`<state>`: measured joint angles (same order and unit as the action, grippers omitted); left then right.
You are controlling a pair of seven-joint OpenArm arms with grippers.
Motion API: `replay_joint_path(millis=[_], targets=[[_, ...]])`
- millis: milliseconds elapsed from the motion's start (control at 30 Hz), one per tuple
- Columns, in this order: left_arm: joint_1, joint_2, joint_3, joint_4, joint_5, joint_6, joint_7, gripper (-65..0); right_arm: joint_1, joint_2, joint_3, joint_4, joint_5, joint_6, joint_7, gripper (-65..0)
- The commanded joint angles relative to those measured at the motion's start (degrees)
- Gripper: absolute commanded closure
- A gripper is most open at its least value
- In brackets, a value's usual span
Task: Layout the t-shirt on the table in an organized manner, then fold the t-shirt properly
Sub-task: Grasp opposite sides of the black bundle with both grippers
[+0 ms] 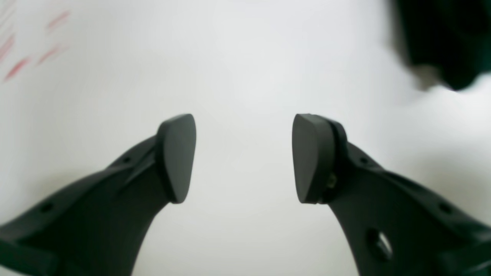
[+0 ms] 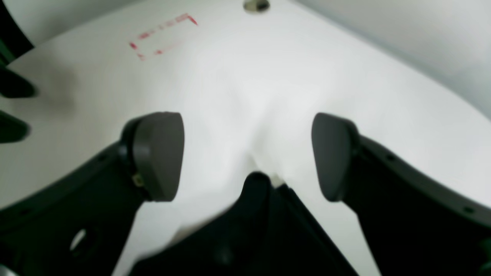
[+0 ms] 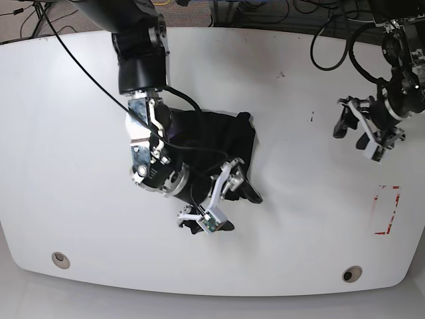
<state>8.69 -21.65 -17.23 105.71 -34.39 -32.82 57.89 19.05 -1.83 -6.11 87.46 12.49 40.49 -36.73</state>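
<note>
My right pincer and its arm hide the middle of the t-shirt from the base view, so I can't make out any print. In my left wrist view the shirt is blurred and cut off at the upper right corner, and the red tape marks blur at the left edge. My right wrist view crops the shirt at the bottom and the left pincer at the left edge.

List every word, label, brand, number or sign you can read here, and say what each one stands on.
No readable words, labels, brands or numbers anywhere.
Red dashed tape mark on the white tabletop: an outline, with no legible text.
Black t-shirt: no print shows on its visible parts.
</note>
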Motion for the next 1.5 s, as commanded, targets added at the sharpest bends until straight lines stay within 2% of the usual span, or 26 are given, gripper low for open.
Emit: replay_joint_path(millis=[0, 100, 233, 333, 433, 633, 867, 1033, 1267, 1467], targets=[[-2.8, 0.7, 4.8, 2.6, -1.3, 0.1, -3.1, -37.2, -0.6, 2.8, 0.4, 3.7, 0.1, -0.5, -1.1, -49.1], [-4.8, 1.8, 10.1, 3.3, -1.3, 0.2, -4.4, -37.2, -3.2, 5.6, 2.5, 5.7, 0.6, -0.5, -2.4, -44.1], [-9.0, 5.3, 17.0, 3.1, -1.1, 0.2, -4.6, -37.2, -5.6, 7.5, 7.1, 5.6, 0.3, -0.5, -2.4, -27.1], [-10.1, 8.2, 21.6, 3.1, 1.4, 0.2, -4.6, -37.2, -6.5, 8.6, 9.9, 4.1, 0.5, -0.5, -2.4, -14.6], [-10.7, 11.7, 26.1, 2.7, 6.1, 0.2, -4.6, -37.2, -6.3, 10.4, 11.3, 1.7, 0.6, -0.5, -2.3, -7.9], [-11.0, 18.3, 35.6, 0.4, 17.3, 0.1, -4.7, -37.2, -4.9, 12.2, 11.6, -3.6, 0.6, -0.5, -0.4, -9.8], [-11.3, 22.0, 37.6, -6.0, 22.0, -0.1, -4.7, -37.2, -3.3, 12.1, 11.2, -9.3, 0.1, -0.5, 3.1, -10.1], [-13.2, 21.8, 37.5, -9.3, 21.9, -0.1, -4.7, -37.2, -1.2, 12.0, 11.1, -15.8, 0.1, -0.5, 7.8, -10.1], [-14.2, 18.6, 37.4, -12.7, 21.8, -0.1, -5.4, -37.2, 1.6, 12.0, 11.1, -26.5, 0.0, -0.5, 15.1, -10.0], [-16.5, 15.5, 37.3, -16.1, 21.8, -0.1, -7.8, -37.2, 0.6, 12.8, 11.2, -28.7, 0.1, -0.5, 17.0, -9.7]])
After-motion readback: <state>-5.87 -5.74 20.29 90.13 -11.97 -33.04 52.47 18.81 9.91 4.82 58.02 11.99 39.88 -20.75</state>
